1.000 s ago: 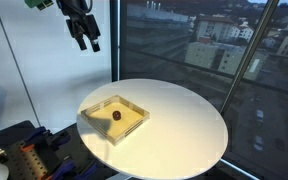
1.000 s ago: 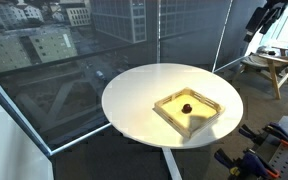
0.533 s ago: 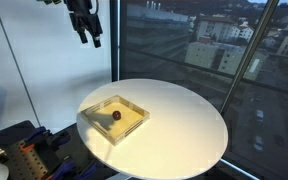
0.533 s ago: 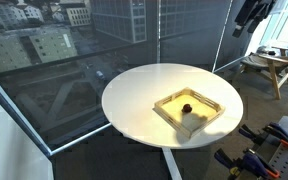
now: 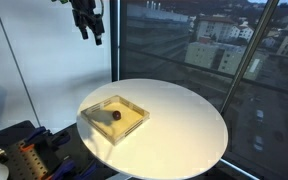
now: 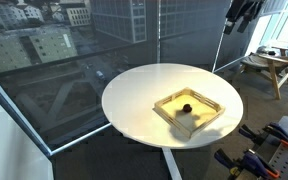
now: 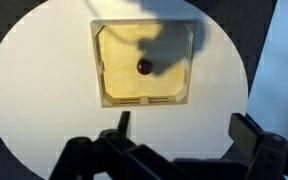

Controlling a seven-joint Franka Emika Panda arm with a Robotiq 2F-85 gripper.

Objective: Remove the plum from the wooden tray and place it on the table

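The plum (image 5: 116, 115) lies near the middle of the wooden tray (image 5: 93, 113), which sits on the round white table (image 5: 184, 130). Both exterior views show them, with the plum (image 6: 185, 107) in the tray (image 6: 213, 103) on the table (image 6: 134, 100). The wrist view looks straight down on the plum (image 7: 144, 66), the tray (image 7: 101, 60) and the table (image 7: 44, 90). My gripper (image 5: 90, 31) hangs high above the table's edge, far from the tray. It is open and empty, fingers wide apart in the wrist view (image 7: 184, 128). It also shows at the top of an exterior view (image 6: 238, 16).
Large windows stand behind the table with a city outside. A wooden armchair (image 6: 268, 66) stands beyond the table. Dark equipment with orange parts (image 5: 24, 155) sits low beside the table, and shows too in an exterior view (image 6: 269, 148).
My gripper has risen higher above the table and moved sideways toward the tray. The plum and tray have not moved.
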